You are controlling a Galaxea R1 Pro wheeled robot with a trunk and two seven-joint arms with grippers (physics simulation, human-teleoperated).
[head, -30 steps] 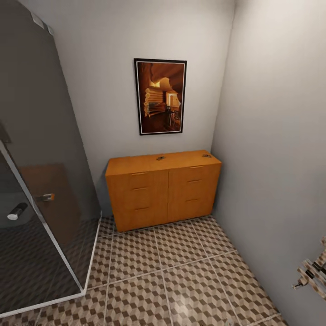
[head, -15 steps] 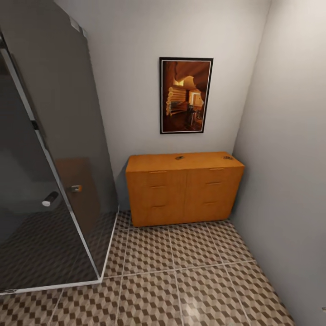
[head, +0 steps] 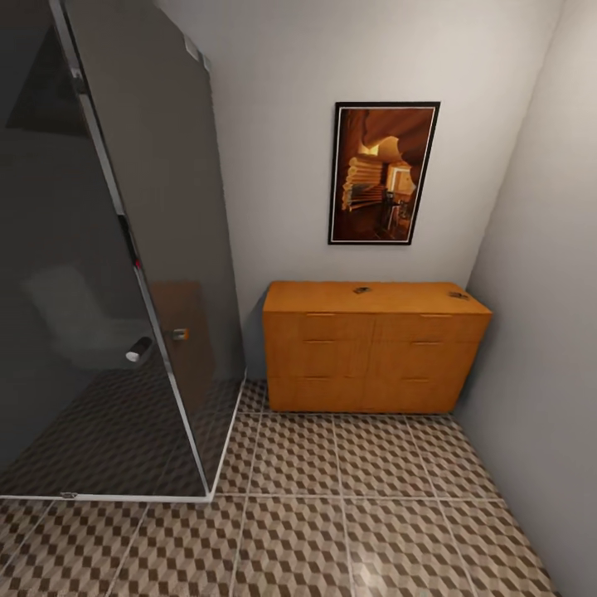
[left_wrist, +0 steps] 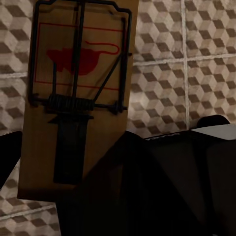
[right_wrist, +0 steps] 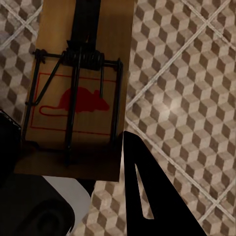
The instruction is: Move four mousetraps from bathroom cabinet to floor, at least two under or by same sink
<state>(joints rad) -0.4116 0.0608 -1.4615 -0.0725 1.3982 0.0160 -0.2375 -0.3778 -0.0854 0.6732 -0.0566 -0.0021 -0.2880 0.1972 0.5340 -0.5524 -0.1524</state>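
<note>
A mousetrap (left_wrist: pixel 76 98) sits clamped in the left hand (left_wrist: pixel 93 162), and a second mousetrap (right_wrist: pixel 78 88) is clamped in the right hand (right_wrist: pixel 93 167), both hanging above the bathroom floor (head: pixel 332 531). Farther off, two more mousetraps (head: pixel 361 290) (head: pixel 457 294) lie well apart on the cabinet (head: pixel 373 356) top against the wall.

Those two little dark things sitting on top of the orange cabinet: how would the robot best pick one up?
Likely from straight above, pinching across the short sides. Each mousetrap lies flat on the cabinet top, open overhead, with the wall close behind. They look too small here to judge finer detail. Both grippers seem already to carry a trap.
</note>
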